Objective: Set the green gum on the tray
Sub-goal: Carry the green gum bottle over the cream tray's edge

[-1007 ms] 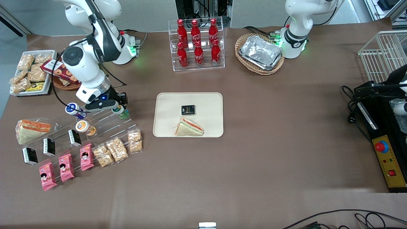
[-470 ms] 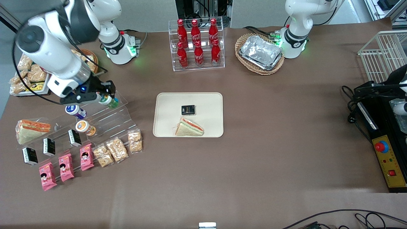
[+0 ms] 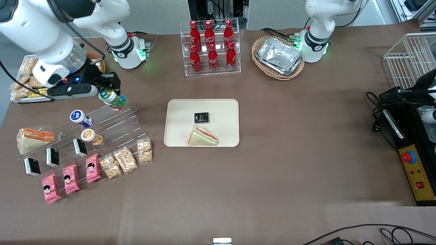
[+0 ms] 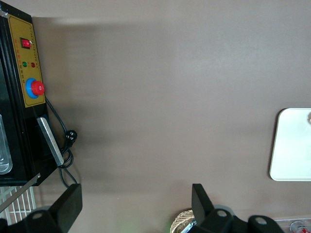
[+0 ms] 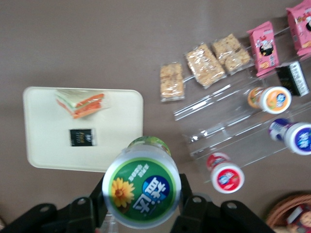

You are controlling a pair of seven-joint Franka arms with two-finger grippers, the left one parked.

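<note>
My right gripper [image 3: 108, 91] is shut on the green gum [image 3: 112, 97], a small bottle with a translucent green body and a white-rimmed green lid. I hold it in the air above the top step of the clear display stand [image 3: 115, 120]. In the right wrist view the gum's lid [image 5: 142, 191] sits between my dark fingers [image 5: 194, 206]. The beige tray [image 3: 221, 109] lies flat at the table's middle, off toward the parked arm's end from the gum. It holds a wrapped sandwich [image 3: 203, 136] and a small black packet [image 3: 201, 117]. The tray also shows in the right wrist view [image 5: 48, 141].
On the stand lie a blue-lidded bottle [image 3: 80, 118], an orange-lidded bottle [image 3: 90, 136], black packets, pink packets and cracker bags [image 3: 125, 160]. A red-lidded bottle [image 5: 227, 177] shows in the wrist view. A cola bottle rack [image 3: 211, 47] and a basket of foil trays [image 3: 279, 56] stand farther back.
My gripper has lifted the green gum off the stand and carried it upward and nearer to the front camera. Nothing else has moved.
</note>
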